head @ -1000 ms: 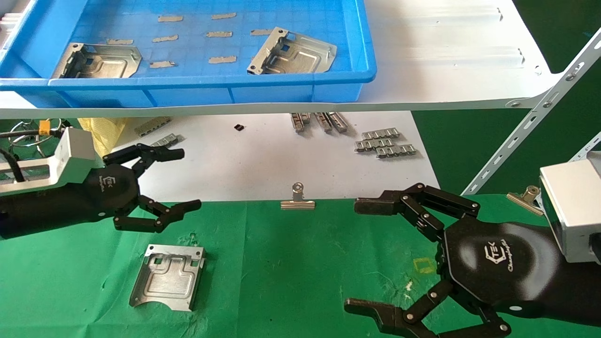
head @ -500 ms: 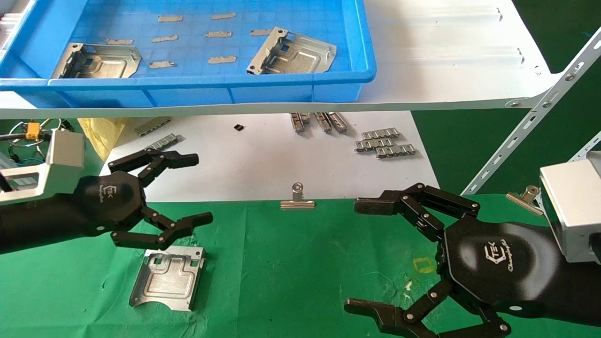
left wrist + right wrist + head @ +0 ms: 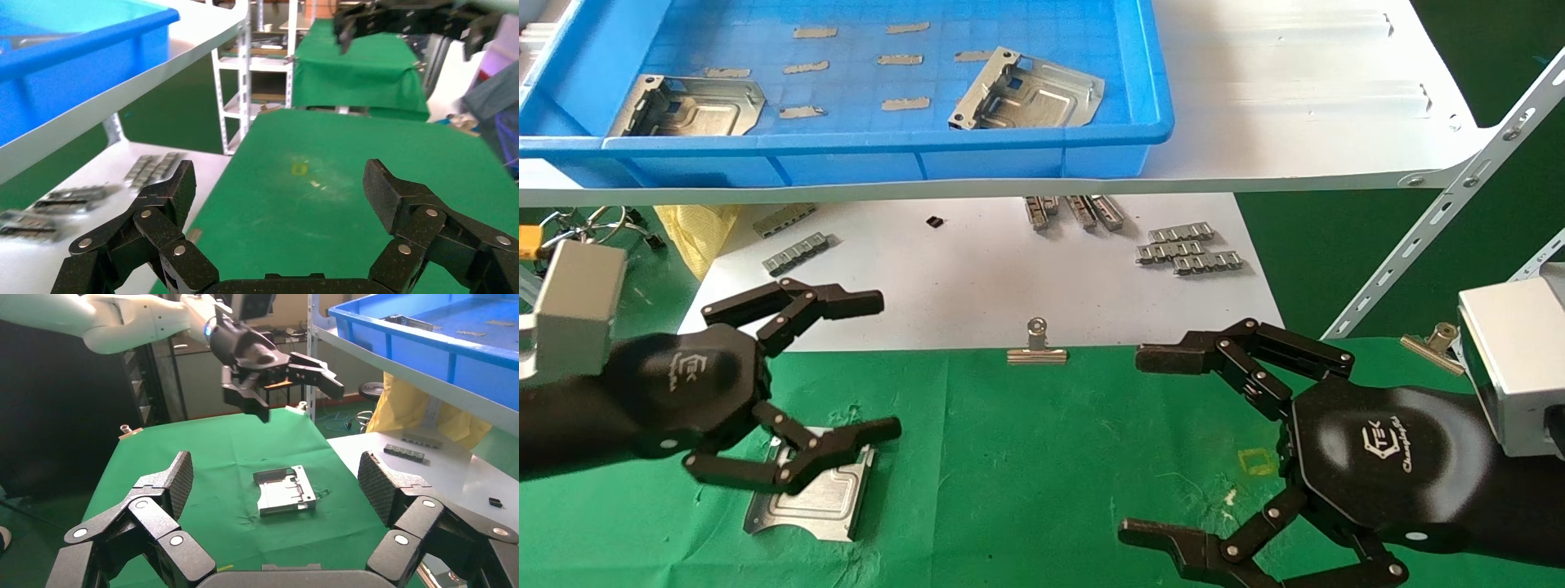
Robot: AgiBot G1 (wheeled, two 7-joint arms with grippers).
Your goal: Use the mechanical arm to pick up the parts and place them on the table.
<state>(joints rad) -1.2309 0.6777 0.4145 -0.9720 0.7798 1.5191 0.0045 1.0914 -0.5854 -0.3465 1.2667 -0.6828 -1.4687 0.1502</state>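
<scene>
Green-clothed table [image 3: 1042, 457] beneath a white shelf board [image 3: 1295, 122], which carries the blue tray [image 3: 846, 155] taken here as the landmark. Right gripper [image 3: 1140, 445] hangs over the cloth well in front of the tray's right end, fingers spread and empty, idle. Left gripper [image 3: 878, 367] hangs in front of the tray's left half, fingers likewise spread with nothing between them; in the right wrist view it [image 3: 306, 386] is seen clear above the placed part [image 3: 809, 486], not touching it. That part lies flat on the cloth, directly in front of the tray's left half. Two further parts remain inside the tray: one at its left end [image 3: 686, 106], one right of centre [image 3: 1026, 90], the latter tilted with one edge raised.

Probable step: one plate is down, and the arm must go for the next. Good practice is to close on a bent flange rather than the flat face, then lift clear over the tray's front wall.

Appearance: silvery stamped sheet, roughly square, with stepped embossed grooves, small holes and upturned edges.
</scene>
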